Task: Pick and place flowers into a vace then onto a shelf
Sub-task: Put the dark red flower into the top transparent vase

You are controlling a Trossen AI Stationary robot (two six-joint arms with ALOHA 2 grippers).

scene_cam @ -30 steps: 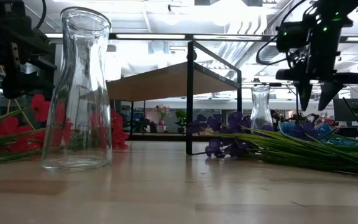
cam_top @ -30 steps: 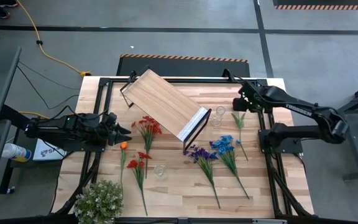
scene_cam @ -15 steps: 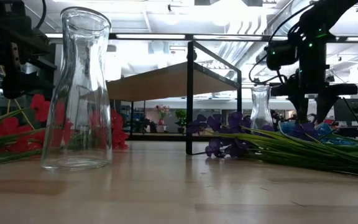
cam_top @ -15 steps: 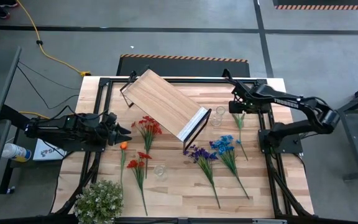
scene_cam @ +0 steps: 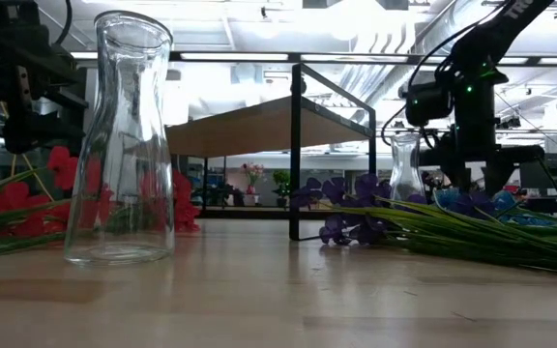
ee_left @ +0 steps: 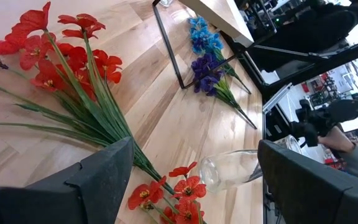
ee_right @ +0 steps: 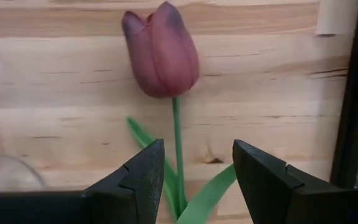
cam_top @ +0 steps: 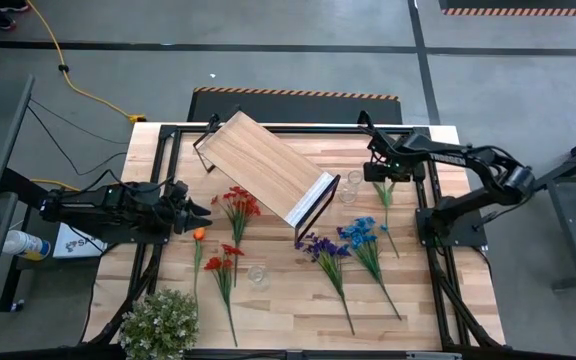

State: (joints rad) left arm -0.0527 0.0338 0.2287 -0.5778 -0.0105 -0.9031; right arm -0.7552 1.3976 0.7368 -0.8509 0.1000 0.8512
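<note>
My right gripper [cam_top: 379, 172] hangs open over a dark red tulip [ee_right: 161, 50] that lies flat on the table near the far right corner. Its fingers stand on either side of the green stem [ee_right: 178, 143] without touching it. My left gripper [cam_top: 201, 211] waits open at the table's left, beside the red flowers [ee_left: 61, 56] and an orange sprig [cam_top: 199, 235]. Purple [cam_top: 320, 248] and blue [cam_top: 360, 234] sprigs lie mid-table. One glass vase [cam_top: 354, 181] stands by the shelf's end, another [scene_cam: 124, 145] stands near the front. The wood shelf [cam_top: 266, 166] stands slantwise at the far middle.
A bushy pale plant [cam_top: 161, 322] sits at the near left corner. The shelf's black end bracket [cam_top: 317, 202] is close to the small vase. Black frame bars [ee_right: 356, 93] run along the table's right edge next to the tulip. Bare wood lies along the near edge.
My right gripper has moved down and a little toward the table's left, ending low over the tulip beside the small vase. Its fingers stay open. The flowers, vases and shelf have not moved.
</note>
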